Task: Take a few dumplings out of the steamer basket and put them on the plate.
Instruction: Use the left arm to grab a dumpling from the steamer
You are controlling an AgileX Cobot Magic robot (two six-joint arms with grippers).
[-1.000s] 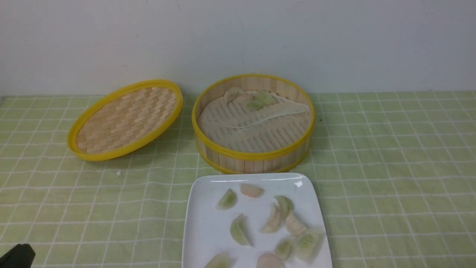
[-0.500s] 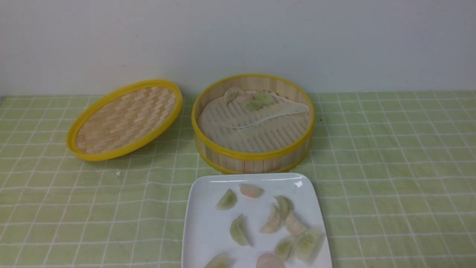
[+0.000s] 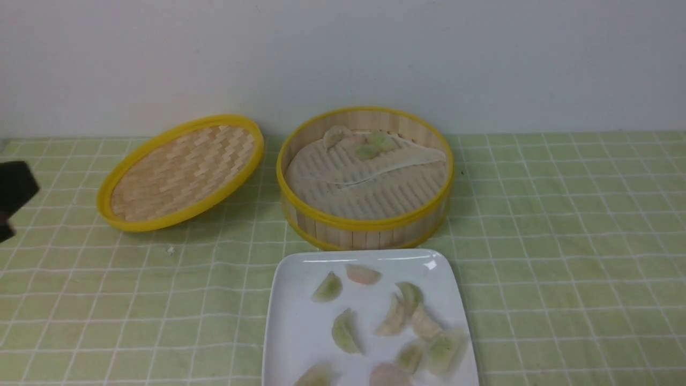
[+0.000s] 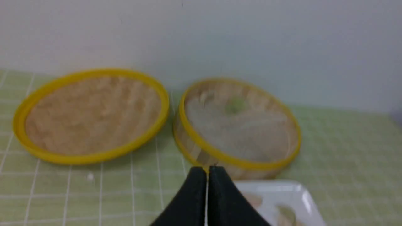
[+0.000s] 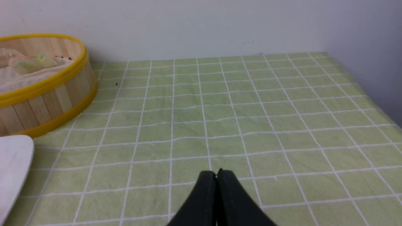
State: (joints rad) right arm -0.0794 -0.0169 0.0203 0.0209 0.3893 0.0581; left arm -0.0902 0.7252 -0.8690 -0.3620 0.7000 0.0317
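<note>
Wall (image 3: pixel 343 59), pale and plain, stands behind everything; a green tablecloth (image 3: pixel 568 241) with a white grid covers the bench in front of it.

Square plate (image 3: pixel 300 327), glossy white with rounded corners, lies on the cloth, its near edge cut off by the front view; steamer basket (image 3: pixel 364 236), round, with slatted wood walls and yellow rims, stands upright just beyond it, though whether the two touch I cannot tell; woven lid (image 3: pixel 182 171), yellow-rimmed, is tilted just left of the basket, its far right side raised off the cloth.

Left tool (image 4: pixel 208 171) has its fingers together with nothing between them; right tool (image 5: pixel 216 172) is likewise closed and holds nothing; a dark part of the left arm (image 3: pixel 13 193) shows blurred at the front view's left edge; pale ribbed liner (image 3: pixel 370 182) covers the basket floor, with a raised fold running across it.

Ten dumplings (image 3: pixel 344 332) are visible on the plate, green, beige and pinkish, loosely spread, with several close together toward its right side; four more dumplings (image 3: pixel 367 151) sit in the basket at its far side, one beige, one pinkish and two green, bunched near one another; a white crumb (image 3: pixel 170 250) lies on the cloth, nearer than the lid; a dark speck (image 3: pixel 462 172) lies just right of the basket.
</note>
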